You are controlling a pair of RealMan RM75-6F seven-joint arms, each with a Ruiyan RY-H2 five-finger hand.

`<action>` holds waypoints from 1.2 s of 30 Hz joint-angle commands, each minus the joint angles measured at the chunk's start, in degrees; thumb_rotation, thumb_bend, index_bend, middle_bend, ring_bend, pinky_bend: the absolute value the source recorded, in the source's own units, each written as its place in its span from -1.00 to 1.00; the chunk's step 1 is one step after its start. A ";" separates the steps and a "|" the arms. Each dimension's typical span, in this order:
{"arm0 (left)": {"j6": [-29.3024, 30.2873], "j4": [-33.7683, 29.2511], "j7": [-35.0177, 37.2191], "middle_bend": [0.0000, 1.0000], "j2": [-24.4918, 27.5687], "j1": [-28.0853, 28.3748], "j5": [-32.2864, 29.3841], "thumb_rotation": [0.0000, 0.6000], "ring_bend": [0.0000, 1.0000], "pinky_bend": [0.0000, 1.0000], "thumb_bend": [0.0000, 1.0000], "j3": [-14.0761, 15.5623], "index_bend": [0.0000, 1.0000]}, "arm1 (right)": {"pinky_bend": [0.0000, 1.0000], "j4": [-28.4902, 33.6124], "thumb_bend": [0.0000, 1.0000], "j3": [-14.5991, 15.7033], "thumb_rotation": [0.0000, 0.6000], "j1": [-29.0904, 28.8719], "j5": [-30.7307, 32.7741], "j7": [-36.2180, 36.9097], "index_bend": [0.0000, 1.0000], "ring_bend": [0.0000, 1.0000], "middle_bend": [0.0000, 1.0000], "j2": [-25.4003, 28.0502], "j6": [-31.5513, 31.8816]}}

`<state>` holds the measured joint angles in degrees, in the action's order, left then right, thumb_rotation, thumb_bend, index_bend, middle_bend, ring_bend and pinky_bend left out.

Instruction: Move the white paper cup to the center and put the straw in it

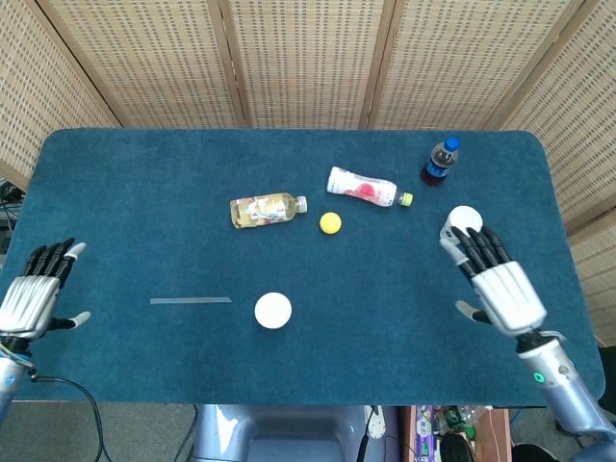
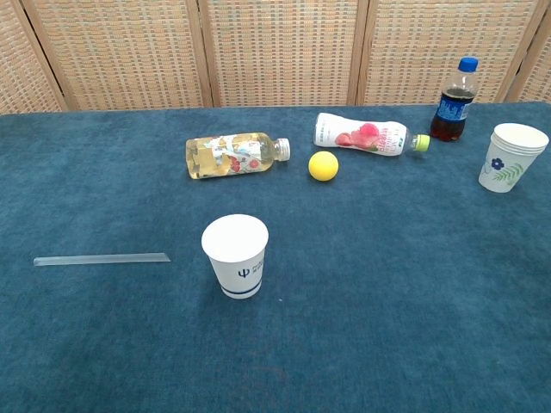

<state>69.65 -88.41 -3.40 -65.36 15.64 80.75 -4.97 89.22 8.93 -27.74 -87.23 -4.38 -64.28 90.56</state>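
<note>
The white paper cup (image 1: 273, 311) (image 2: 237, 255) stands upright near the table's front middle, with nothing touching it. The clear straw (image 1: 191, 300) (image 2: 101, 259) lies flat on the cloth to the cup's left. My right hand (image 1: 498, 284) hovers open over the table's right side, fingers spread, far from the cup. My left hand (image 1: 36, 295) is open at the table's left edge, left of the straw. Neither hand shows in the chest view.
A yellow-labelled bottle (image 1: 265, 209) and a pink-labelled bottle (image 1: 364, 188) lie on their sides at the back, a yellow ball (image 1: 330, 223) between them. A cola bottle (image 1: 441, 161) stands at the back right. A leaf-print paper cup (image 1: 462, 223) (image 2: 509, 157) stands just beyond my right hand.
</note>
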 commanded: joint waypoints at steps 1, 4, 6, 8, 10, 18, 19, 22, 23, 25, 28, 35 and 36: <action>-2.30 1.05 -1.83 -1.00 -2.41 1.97 -0.26 1.00 -1.00 -1.00 -0.90 -0.20 -0.89 | -1.00 -7.56 -0.81 0.87 1.00 9.04 -4.65 9.93 -0.81 -1.00 -1.00 -5.49 9.65; -3.58 2.25 -2.82 -1.00 -4.60 2.96 -1.15 1.00 -1.00 -1.00 -0.90 -0.32 -0.72 | -1.00 -9.24 -0.81 0.30 1.00 10.61 -6.26 11.39 -0.81 -1.00 -1.00 -6.76 11.53; -4.65 3.76 -3.41 -1.00 -6.89 3.82 -1.99 1.00 -1.00 -1.00 -0.91 -0.46 -0.54 | -1.00 -10.76 -0.81 -0.34 1.00 11.49 -7.59 11.90 -0.81 -1.00 -1.00 -7.57 12.76; -5.80 5.45 -3.67 -1.00 -9.27 4.64 -2.85 1.00 -1.00 -1.00 -0.90 -0.56 -0.40 | -1.00 -11.36 -0.81 -0.97 1.00 12.25 -8.23 13.27 -0.81 -1.00 -1.00 -7.98 13.41; -6.58 6.87 -4.47 -1.00 -11.32 5.31 -3.74 1.00 -1.00 -1.00 -0.90 -0.79 -0.28 | -1.00 -11.55 -0.81 -1.43 1.00 12.56 -8.87 14.07 -0.81 -1.00 -1.00 -7.75 13.86; -7.59 10.88 -5.58 -1.00 -16.37 6.56 -5.56 1.00 -1.00 -1.00 -0.74 -1.11 -0.10 | -1.00 -11.48 -0.81 -2.93 1.00 13.67 -9.77 16.21 -0.81 -1.00 -1.00 -6.83 14.05; -7.79 11.26 -5.34 -1.00 -16.85 6.66 -5.74 1.00 -1.00 -1.00 -0.73 -1.13 -0.07 | -1.00 -11.44 -0.81 -3.02 1.00 13.76 -9.73 16.49 -0.81 -1.00 -1.00 -6.71 13.82; -8.04 13.30 -5.12 -1.00 -18.81 6.95 -6.24 1.00 -1.00 -1.00 -0.71 -1.05 0.00 | -1.00 -11.27 -0.81 -3.44 1.00 14.07 -9.72 17.76 -0.81 -1.00 -1.00 -6.13 12.74; -8.08 13.74 -5.28 -1.00 -19.25 7.01 -6.40 1.00 -1.00 -1.00 -0.71 -1.01 0.00 | -1.00 -11.21 -0.81 -3.61 1.00 14.15 -9.77 17.93 -0.81 -1.00 -1.00 -6.02 12.50; -8.54 15.02 -5.86 -1.00 -20.59 7.34 -6.79 1.00 -1.00 -1.00 -0.70 -0.86 0.00 | -1.00 -11.06 -0.81 -4.03 1.00 14.30 -9.76 18.28 -0.81 -1.00 -1.00 -5.82 11.85; -9.03 17.01 -6.80 -1.00 -22.45 7.89 -7.56 1.00 -1.00 -1.00 -0.65 -1.02 0.00 | -1.00 -11.09 -0.81 -4.53 1.00 14.47 -9.95 18.61 -0.81 -1.00 -1.00 -5.66 11.03; -9.73 18.48 -7.61 -1.00 -24.05 8.57 -8.24 1.00 -1.00 -1.00 -0.54 -0.92 0.00 | -1.00 -11.15 -0.81 -5.58 1.00 14.94 -10.40 18.88 -0.81 -1.00 -1.00 -5.60 9.85; -9.83 18.50 -7.62 -1.00 -24.13 8.63 -8.30 1.00 -1.00 -1.00 -0.51 -0.90 0.00 | -1.00 -11.17 -0.81 -5.70 1.00 15.00 -10.48 18.90 -0.81 -1.00 -1.00 -5.60 9.71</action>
<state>59.83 -69.93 -11.00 -89.47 24.26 72.47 -5.89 78.06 3.27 -12.78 -97.67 14.49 -69.89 100.32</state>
